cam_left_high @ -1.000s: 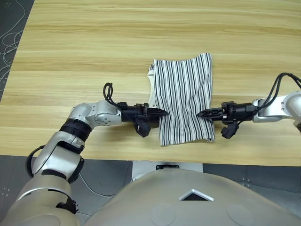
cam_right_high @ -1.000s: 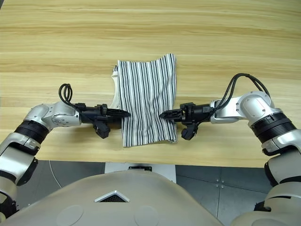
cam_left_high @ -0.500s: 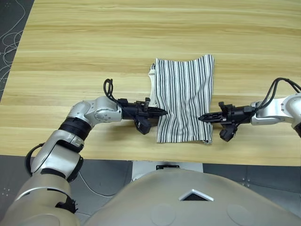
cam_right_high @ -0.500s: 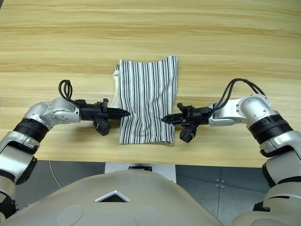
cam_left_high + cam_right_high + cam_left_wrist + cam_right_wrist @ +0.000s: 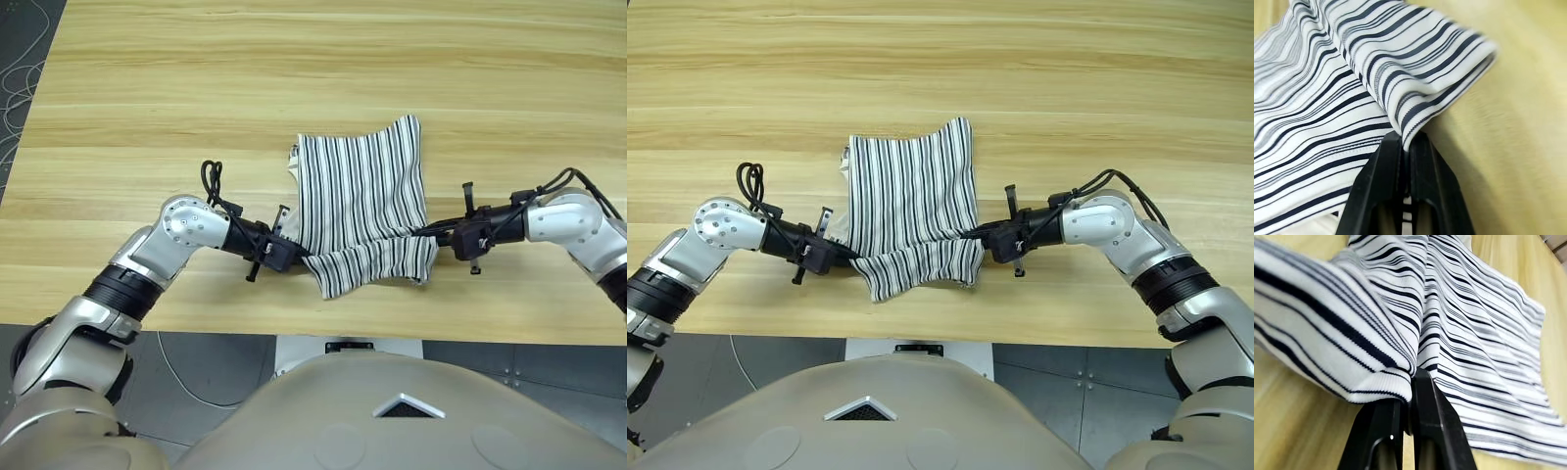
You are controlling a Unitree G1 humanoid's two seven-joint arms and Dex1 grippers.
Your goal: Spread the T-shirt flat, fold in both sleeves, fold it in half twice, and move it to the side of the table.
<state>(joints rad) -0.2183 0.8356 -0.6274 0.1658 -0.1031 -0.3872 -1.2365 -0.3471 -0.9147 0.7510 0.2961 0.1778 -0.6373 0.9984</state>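
On the near middle of the light wooden surface (image 5: 196, 78) lies the black-and-white striped T-shirt (image 5: 362, 191), folded into a narrow oblong with its stripes running near to far. Its far part rests flat on the surface. A bit of plain white cloth peeks out along its far left edge.

Left side: my left pincer (image 5: 299, 258) is clamped on the shirt's left edge, a little beyond the near left corner. In the left wrist view its two black fingers (image 5: 1376, 186) are pressed together, with a thin ribbed hem pinched between them. The cloth rolls over just past the tips into a rounded fold.

Right side: my right pincer (image 5: 426, 232) is clamped on the near right edge of the shirt. It sits slightly farther from me than the left one. In the right wrist view the fingertips (image 5: 1430, 421) meet on a doubled layer of striped cloth that bulges over them.

Between the two pincers the near portion of the shirt is gathered into a wrinkled band turned back on itself. The band sags toward the near edge of the surface at its left end. I cannot tell whether it touches the wood underneath.

A black cable loop (image 5: 209, 178) stands up from my left wrist.
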